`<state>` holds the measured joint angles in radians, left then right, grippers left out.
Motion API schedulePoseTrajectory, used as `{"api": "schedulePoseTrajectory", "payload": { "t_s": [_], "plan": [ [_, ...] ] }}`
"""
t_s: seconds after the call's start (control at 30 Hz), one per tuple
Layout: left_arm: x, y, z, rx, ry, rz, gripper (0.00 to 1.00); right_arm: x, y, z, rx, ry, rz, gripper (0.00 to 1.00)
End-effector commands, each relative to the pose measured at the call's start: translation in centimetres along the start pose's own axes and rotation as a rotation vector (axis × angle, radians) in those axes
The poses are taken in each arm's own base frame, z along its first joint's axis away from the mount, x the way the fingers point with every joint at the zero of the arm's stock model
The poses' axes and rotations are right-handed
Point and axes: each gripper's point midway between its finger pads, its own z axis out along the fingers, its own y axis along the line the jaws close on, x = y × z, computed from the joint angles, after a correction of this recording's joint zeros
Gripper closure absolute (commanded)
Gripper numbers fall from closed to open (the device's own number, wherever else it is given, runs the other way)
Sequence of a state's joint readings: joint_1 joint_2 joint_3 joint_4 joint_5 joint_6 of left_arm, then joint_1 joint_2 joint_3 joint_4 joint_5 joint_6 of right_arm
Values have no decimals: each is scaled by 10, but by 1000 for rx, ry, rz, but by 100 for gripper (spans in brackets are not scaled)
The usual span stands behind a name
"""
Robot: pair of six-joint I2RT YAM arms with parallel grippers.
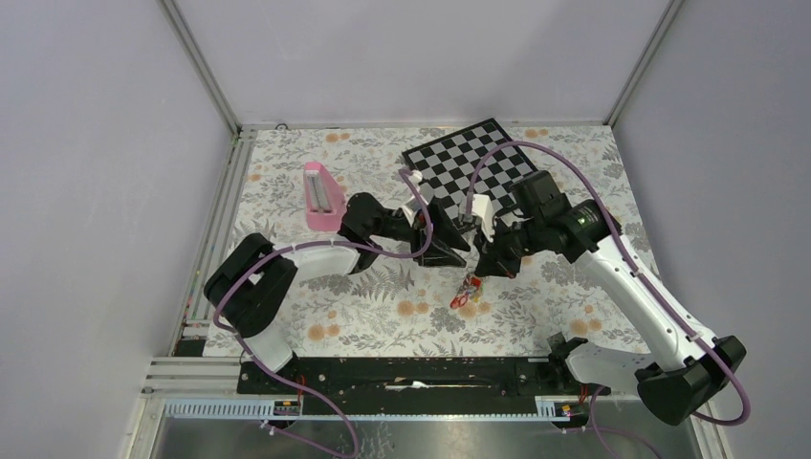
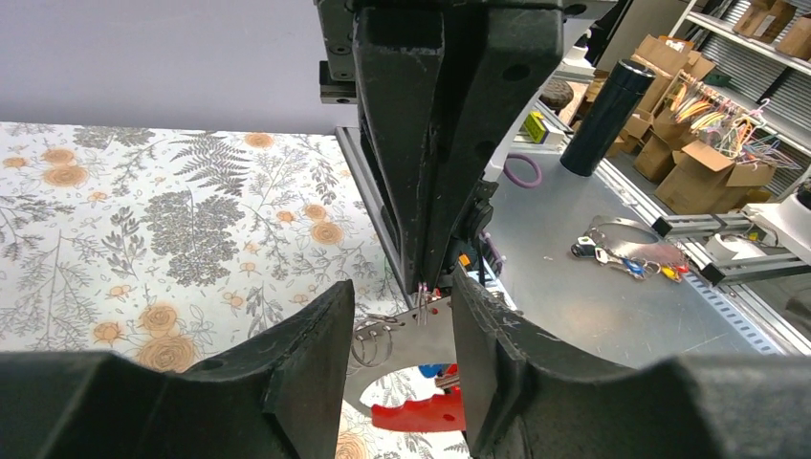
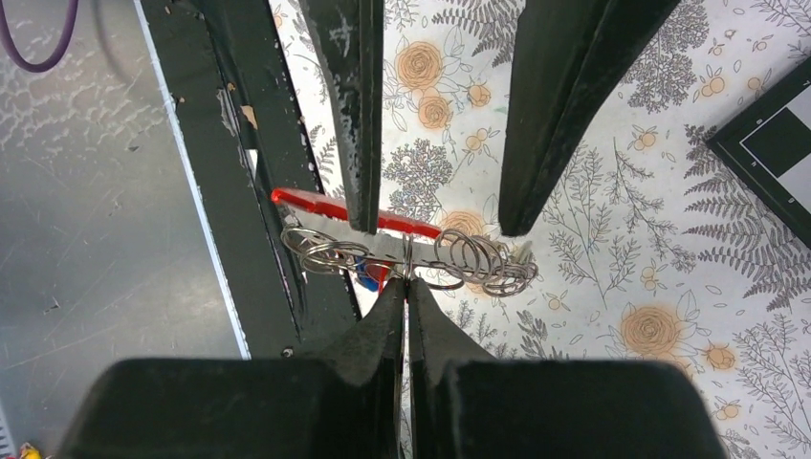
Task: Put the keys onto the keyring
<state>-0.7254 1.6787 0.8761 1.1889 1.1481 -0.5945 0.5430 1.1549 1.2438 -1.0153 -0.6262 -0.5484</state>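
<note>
Floral tablecloth (image 1: 383,316) over the table, grey walls on three sides.

Right gripper (image 3: 406,287): jaws pressed together, no gap showing. They are pinched on a small wire split ring on the keyring (image 3: 320,203), which hangs clear of the cloth just past the fingertips. The keyring's red side lies crosswise directly beyond the tips. Wire split rings (image 3: 473,256) are bunched along the loop on both sides of the pinch. One blue key tag (image 3: 363,279) sits just off the tips, half hidden by the rings. The other keys hang below in a tangle, too small to sort out from above.

Left gripper (image 2: 402,296): jaws partly open, gripping nothing. It faces the right gripper tip to tip, fingers straddling the keyring. From the right wrist one finger (image 3: 349,115) overlaps the red side and the other stands apart from it. Cannot tell whether there is contact. From the left wrist the grey plate sits in the gap between its fingers, red part just beneath it.

Beyond both grippers: checkerboard (image 1: 469,163). Well off past the left arm, a pink block (image 1: 322,196).
</note>
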Motion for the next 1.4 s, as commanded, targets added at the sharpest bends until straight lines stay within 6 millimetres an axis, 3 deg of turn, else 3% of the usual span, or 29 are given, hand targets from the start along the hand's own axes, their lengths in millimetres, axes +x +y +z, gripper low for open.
{"api": "schedulePoseTrajectory", "payload": {
  "t_s": [0.0, 0.8, 1.37],
  "plan": [
    [-1, -3, 6, 21, -5, 37, 54, -7, 1, -7, 20, 18, -33, 100],
    [22, -3, 17, 17, 39, -6, 67, -6, 1, -3, 18, 36, -31, 100],
    [20, -3, 20, 28, 36, -15, 84, 0, 1, 2, 10, 39, -25, 100]
  ]
}}
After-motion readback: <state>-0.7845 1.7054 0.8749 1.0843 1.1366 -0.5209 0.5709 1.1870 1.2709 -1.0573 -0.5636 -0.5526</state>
